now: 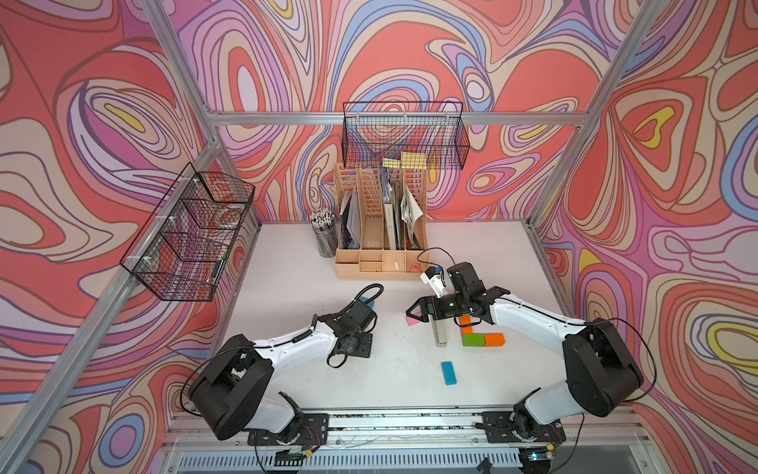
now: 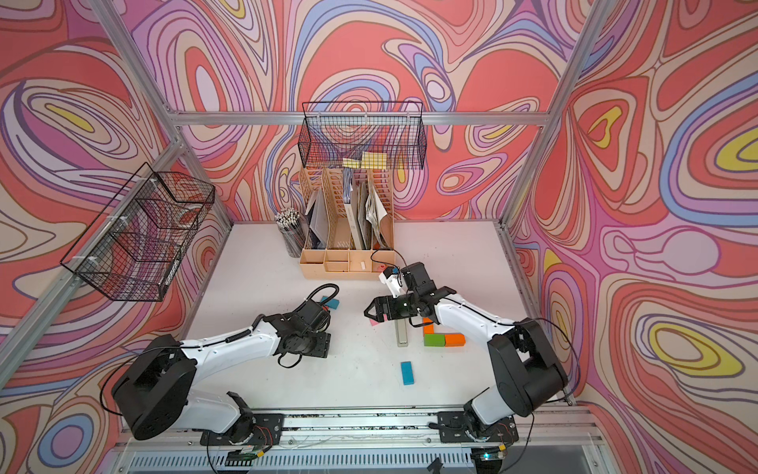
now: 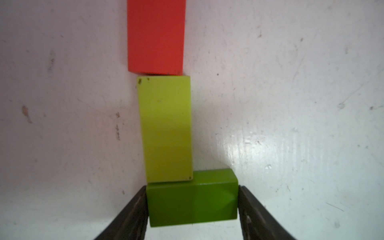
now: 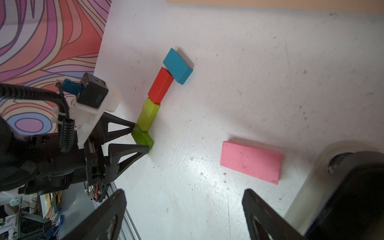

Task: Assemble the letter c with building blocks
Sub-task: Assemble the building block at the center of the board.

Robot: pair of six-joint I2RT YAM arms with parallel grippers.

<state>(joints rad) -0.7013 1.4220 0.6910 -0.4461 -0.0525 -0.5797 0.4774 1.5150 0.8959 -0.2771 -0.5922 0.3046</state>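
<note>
Several building blocks lie end to end in a bracket shape: a dark green block, a lime block, a red block and a blue block set at an angle. My left gripper is shut on the dark green block, with one finger against each of its ends. In both top views the left wrist hides this grip. My right gripper stands open and empty above the table beside a flat pink block. An L of orange, green and orange blocks lies under the right forearm.
A silver-and-black stapler lies between the pink block and the L of blocks. A loose blue block lies nearer the front. A desk organiser and a pencil cup stand at the back. Wire baskets hang on the walls.
</note>
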